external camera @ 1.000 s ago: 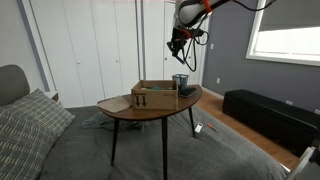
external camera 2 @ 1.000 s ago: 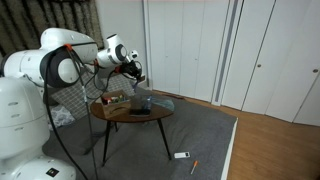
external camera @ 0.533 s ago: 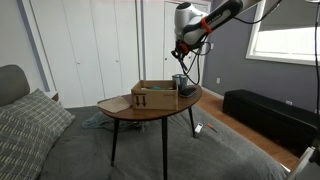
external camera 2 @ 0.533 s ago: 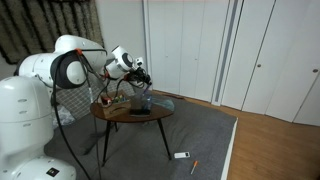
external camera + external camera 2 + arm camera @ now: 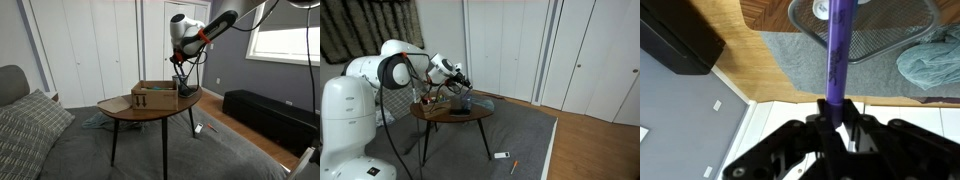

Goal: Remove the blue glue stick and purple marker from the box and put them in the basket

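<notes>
My gripper is shut on the purple marker, which points down at the wire-mesh basket. In both exterior views the gripper hangs just above the basket at the table's end. The cardboard box stands beside the basket. A small white and blue item lies inside the basket; I cannot tell whether it is the blue glue stick.
The oval wooden table stands on grey carpet. A black bench is by the window wall. A teal cloth lies on the floor. A pillow is near the couch.
The arm has swung in and come down with the purple marker, from high above the table to just over the basket.
</notes>
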